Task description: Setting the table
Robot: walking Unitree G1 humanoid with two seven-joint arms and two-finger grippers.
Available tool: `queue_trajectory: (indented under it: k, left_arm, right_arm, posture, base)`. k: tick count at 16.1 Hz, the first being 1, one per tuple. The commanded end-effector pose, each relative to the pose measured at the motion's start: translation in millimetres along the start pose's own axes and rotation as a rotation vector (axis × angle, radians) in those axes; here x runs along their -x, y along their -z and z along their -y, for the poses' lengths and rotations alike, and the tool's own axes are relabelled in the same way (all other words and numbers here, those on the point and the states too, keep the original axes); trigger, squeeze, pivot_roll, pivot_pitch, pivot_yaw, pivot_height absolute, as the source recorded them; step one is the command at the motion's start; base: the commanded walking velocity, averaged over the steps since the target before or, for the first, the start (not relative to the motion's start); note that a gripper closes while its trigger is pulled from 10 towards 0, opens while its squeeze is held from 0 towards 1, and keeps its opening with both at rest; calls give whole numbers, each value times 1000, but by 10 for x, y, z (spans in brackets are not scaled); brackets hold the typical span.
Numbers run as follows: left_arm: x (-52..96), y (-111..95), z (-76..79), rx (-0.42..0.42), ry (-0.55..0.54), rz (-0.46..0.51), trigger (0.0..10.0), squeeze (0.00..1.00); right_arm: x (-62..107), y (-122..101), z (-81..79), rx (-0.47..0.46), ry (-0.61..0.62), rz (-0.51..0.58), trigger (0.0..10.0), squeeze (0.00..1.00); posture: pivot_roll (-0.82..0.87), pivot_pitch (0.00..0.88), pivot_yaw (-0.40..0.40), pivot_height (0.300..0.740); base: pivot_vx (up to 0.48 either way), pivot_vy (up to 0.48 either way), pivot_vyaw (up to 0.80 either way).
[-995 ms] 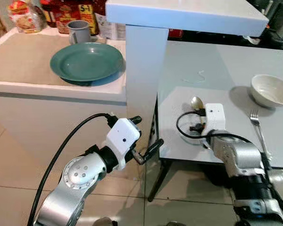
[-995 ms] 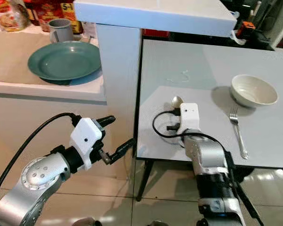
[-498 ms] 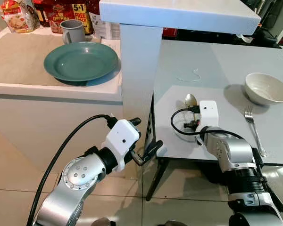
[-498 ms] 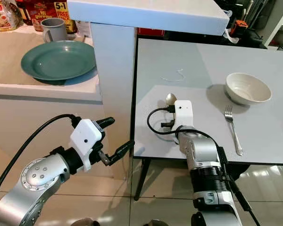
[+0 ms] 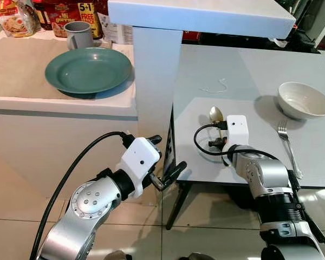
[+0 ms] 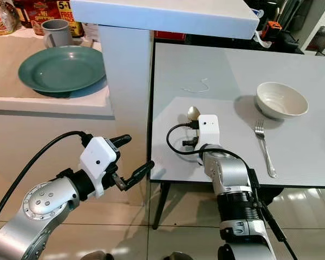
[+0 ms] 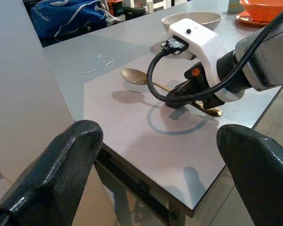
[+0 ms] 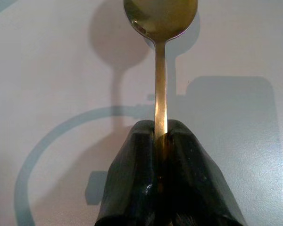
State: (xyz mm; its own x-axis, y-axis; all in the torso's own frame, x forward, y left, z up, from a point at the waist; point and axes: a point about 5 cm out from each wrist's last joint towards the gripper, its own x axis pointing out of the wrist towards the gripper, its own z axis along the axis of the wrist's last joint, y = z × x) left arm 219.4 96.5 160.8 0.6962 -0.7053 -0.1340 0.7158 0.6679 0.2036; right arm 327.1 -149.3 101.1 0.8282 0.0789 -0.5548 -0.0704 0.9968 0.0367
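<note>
The right gripper [image 8: 160, 136] has its jaws clamped on the handle of a gold spoon [image 5: 215, 114], held low over the grey bench [image 5: 244, 76] near its front edge, the bowl of the spoon pointing away from the robot. To the right lie a fork [image 5: 288, 148] and a white bowl [image 5: 304, 99], with bare surface between them and the spoon. The left gripper [image 5: 165, 162] is held above the level of the bench's front corner beside a white pillar [image 5: 154, 81], jaws apart. A green plate [image 5: 88, 70] sits on the counter beyond.
</note>
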Motion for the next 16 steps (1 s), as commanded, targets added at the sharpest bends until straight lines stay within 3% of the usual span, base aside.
queue_trajectory:
  k: [1, 3, 7, 10, 11, 12, 16]
  left_arm:
    - [16, -30, -1, -4, 3, 8, 10000, 0]
    - [12, -30, -9, -7, 3, 8, 10000, 0]
    - [10, -34, -27, -13, 2, 8, 10000, 0]
    - [1, -41, -44, -17, 1, 10, 10000, 0]
    - [0, -43, -45, -18, 1, 10, 10000, 0]
    - [2, -45, -48, -19, 1, 10, 10000, 0]
    - [56, -54, -129, -26, -34, 3, 10000, 0]
  right_arm:
    - [-32, 83, -51, -14, -35, -45, 10000, 557]
    - [-45, 82, -42, -20, -32, -44, 10000, 871]
    - [-48, 49, -54, -25, -31, -33, 10000, 1000]
    - [-35, 3, -51, -19, -27, -10, 10000, 980]
    - [-28, -24, -48, 0, -29, 10, 10000, 318]
    - [-10, -62, -48, 0, -33, 33, 10000, 0]
    - [320, -358, 33, 22, -36, 221, 10000, 0]
  posture:
    - [85, 68, -58, 740]
    - [88, 62, -56, 740]
    - [90, 57, -50, 740]
    - [89, 58, -48, 740]
    - [89, 57, -48, 740]
    - [91, 58, -46, 740]
    - [92, 55, -38, 740]
  base:
    - [0, 0, 0]
    - [0, 0, 0]
    - [0, 0, 0]
    - [0, 0, 0]
    - [0, 0, 0]
    - [0, 0, 0]
    - [0, 0, 0]
